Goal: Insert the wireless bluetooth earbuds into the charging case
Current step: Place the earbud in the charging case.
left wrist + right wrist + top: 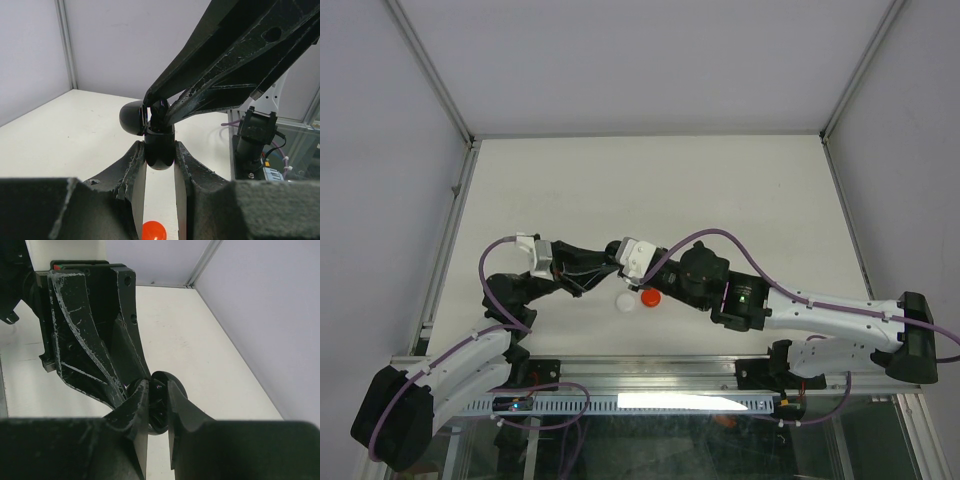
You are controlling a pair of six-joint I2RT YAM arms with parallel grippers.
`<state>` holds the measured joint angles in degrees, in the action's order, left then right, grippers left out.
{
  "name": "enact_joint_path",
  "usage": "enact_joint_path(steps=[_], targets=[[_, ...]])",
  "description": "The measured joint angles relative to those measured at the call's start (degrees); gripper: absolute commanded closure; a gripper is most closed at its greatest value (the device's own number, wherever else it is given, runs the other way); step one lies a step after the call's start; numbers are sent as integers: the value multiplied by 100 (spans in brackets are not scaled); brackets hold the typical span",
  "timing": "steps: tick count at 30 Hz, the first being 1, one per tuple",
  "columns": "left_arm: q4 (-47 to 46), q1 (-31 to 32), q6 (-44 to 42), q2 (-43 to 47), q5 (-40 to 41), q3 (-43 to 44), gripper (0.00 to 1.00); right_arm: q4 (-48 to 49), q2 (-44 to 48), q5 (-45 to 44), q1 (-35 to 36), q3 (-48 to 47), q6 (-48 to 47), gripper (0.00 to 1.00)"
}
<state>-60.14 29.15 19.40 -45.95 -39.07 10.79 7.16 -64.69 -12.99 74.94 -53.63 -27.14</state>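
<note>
My left gripper (159, 146) is shut on a glossy black charging case (160, 159), held off the table with its round lid (132, 118) swung open to the left. My right gripper (157, 107) reaches in level from the right, and its tips sit at the case's open top. In the right wrist view my right gripper (157, 392) is shut on a small glossy black piece, apparently a black earbud (159, 407), which is pressed into the case. The lid (176, 384) shows behind it. From above, both grippers (613, 252) meet mid-table and hide the case.
A small round white case (625, 302) and a round red one (649, 298) lie on the table just below the grippers. The red one (153, 231) also shows under my left fingers. The table's back wall posts (470, 135) and side rails frame the white surface.
</note>
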Motion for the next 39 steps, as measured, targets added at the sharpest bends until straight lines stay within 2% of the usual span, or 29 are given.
enact_joint_path(steps=[14,21,28,32,39], targets=[[-125,0,107,-63,4,0,100,-11,0,52,0,7,269,74],[-201,0,114,-188,17,0,100,-13,9,59,7,7,518,60],[-376,0,175,-439,17,-26,100,-177,146,208,-92,-4,774,56],[-439,0,238,-568,-2,-44,100,-474,188,627,-470,-127,1069,53],[-507,0,280,-649,-72,-44,100,-811,201,1985,-1576,-361,1902,38]])
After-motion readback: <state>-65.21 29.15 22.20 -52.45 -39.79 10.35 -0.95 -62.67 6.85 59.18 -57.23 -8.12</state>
